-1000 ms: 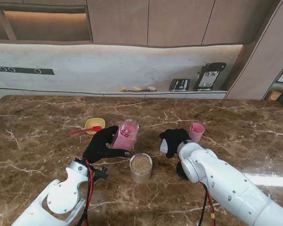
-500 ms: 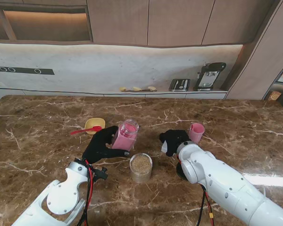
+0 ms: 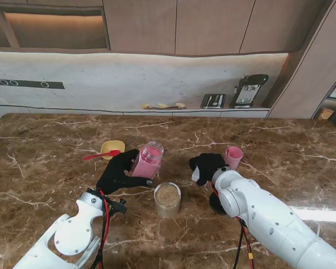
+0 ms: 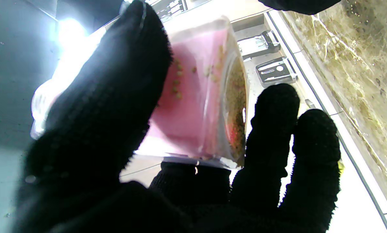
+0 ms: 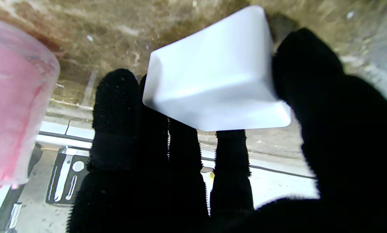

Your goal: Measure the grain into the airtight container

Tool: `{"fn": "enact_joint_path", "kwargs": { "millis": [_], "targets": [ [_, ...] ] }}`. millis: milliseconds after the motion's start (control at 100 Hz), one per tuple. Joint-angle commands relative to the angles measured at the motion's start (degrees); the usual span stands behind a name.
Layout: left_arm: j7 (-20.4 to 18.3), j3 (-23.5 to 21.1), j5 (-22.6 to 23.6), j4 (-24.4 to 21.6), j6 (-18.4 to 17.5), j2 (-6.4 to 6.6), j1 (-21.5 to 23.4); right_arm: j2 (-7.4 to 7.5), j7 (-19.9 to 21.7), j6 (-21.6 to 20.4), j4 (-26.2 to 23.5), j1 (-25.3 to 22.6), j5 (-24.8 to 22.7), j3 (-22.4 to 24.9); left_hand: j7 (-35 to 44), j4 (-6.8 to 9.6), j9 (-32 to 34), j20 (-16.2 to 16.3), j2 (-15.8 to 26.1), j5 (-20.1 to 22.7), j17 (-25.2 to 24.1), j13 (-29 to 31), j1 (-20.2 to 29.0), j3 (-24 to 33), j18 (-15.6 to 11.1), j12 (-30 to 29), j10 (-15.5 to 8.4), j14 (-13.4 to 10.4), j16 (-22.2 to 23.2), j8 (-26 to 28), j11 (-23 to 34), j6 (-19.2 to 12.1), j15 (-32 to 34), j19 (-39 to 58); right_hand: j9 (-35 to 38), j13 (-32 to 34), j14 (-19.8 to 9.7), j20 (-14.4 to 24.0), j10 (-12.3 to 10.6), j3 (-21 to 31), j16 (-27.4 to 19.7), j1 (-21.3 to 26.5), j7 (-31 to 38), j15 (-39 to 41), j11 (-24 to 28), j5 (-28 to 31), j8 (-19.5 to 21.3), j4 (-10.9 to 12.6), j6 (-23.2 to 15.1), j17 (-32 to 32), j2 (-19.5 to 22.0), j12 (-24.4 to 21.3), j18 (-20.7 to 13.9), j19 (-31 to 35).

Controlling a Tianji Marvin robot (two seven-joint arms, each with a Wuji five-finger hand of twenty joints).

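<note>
Since a second ago, my left hand (image 3: 119,171) has held the pink jar (image 3: 147,159) still, fingers wrapped around it, tilted beside the grain container (image 3: 167,199) for pouring. My right hand (image 3: 207,166) grips a white scoop (image 5: 213,74).

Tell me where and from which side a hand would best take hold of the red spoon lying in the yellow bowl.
Probably by the free end of its handle, from the robot's left. The red spoon lies with its bowl end in the yellow bowl and its handle pointing out over the rim to the left, clear of the left hand holding the pink jar. A pinch from above there looks unobstructed.
</note>
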Motion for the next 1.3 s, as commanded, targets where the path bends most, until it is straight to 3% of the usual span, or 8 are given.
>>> {"fn": "enact_joint_path", "kwargs": {
  "millis": [0,260,510,790,1090,1290],
  "targets": [
    [0.1,-0.1,0.2,-0.3,0.1,0.05,0.4,0.21,0.8,-0.2,-2.3,-1.1,-0.8,1.4,35.1,5.36,10.5,1.1,27.1,22.2,-0.2,1.2,9.8,24.5,-0.9,3.4,-8.9,-3.0,0.2,7.3,16.6,-15.5,2.0,2.5,5.6,6.5,-2.9,-1.1,-5.8,11.5,3.7,12.2,3.0,5.6,3.8,1.4,-0.4,0.1,0.6,2.0,4.7,3.2,-3.9,2.7],
    [0.0,-0.3,0.2,-0.4,-0.1,0.09,0.5,0.42,2.5,-2.8,-9.3,-4.6,-2.3,8.4,35.0,5.39,10.5,1.1,27.2,22.3,-0.2,1.3,9.9,24.6,-0.7,3.5,-8.8,-2.9,0.2,7.2,16.6,-15.4,2.0,2.5,5.5,6.2,-2.7,-1.1,-5.6,12.9,3.8,11.5,2.8,5.1,3.2,1.4,-0.6,-0.2,0.9,1.8,4.6,2.9,-3.7,2.4],
    [-0.4,-0.2,0.5,-0.4,-0.6,0.23,0.3,0.28,5.9,-5.5,-20.2,-9.7,-1.0,18.4,35.0,5.42,10.5,1.1,27.2,22.4,-0.2,1.2,9.9,24.6,-0.6,3.4,-8.8,-2.8,0.2,7.2,16.6,-15.5,2.0,2.5,5.0,5.4,-2.5,-1.1,-5.3,12.5,3.8,10.8,2.4,4.3,2.5,1.4,-1.1,-0.1,1.2,1.0,5.3,2.5,-3.4,1.8],
    [-1.0,1.0,0.5,-0.1,-0.9,0.34,-0.4,0.21,14.0,-6.0,-32.5,-13.5,9.6,28.3,35.0,5.44,10.5,1.1,27.2,22.3,-0.3,1.2,9.8,24.6,-0.6,3.4,-8.9,-2.8,0.2,7.2,16.6,-15.3,2.0,2.5,5.4,5.2,-1.5,-1.1,-4.5,12.7,3.5,11.6,0.9,2.8,1.1,2.6,-2.0,0.5,2.3,0.6,5.2,1.1,-3.0,0.8],
    [-1.5,1.5,0.7,0.0,-0.8,0.48,-0.8,0.15,18.6,-2.9,-40.2,-15.8,23.5,34.1,35.1,5.46,10.5,1.1,27.2,22.3,-0.2,1.2,9.8,24.6,-0.8,3.4,-8.9,-3.0,0.2,7.2,16.7,-15.4,2.0,2.5,5.2,4.5,-0.7,-1.0,-3.5,11.8,3.9,12.5,-0.1,2.0,0.0,3.1,-2.2,0.7,3.0,-0.1,6.3,1.0,-2.0,0.0],
    [-2.0,2.0,0.9,0.1,-0.7,0.61,-1.0,0.69,21.9,-4.0,-43.3,-16.3,26.3,35.4,35.1,5.52,10.5,1.1,27.2,22.4,-0.2,1.3,9.8,24.6,-0.8,3.3,-9.0,-3.0,0.2,7.2,16.7,-15.5,2.0,2.5,4.5,3.8,-0.7,-0.9,-3.4,11.1,4.1,12.6,-1.1,1.3,-0.7,2.9,-2.1,1.1,3.5,-0.9,7.1,0.9,-2.0,-0.6]
  ]
}}
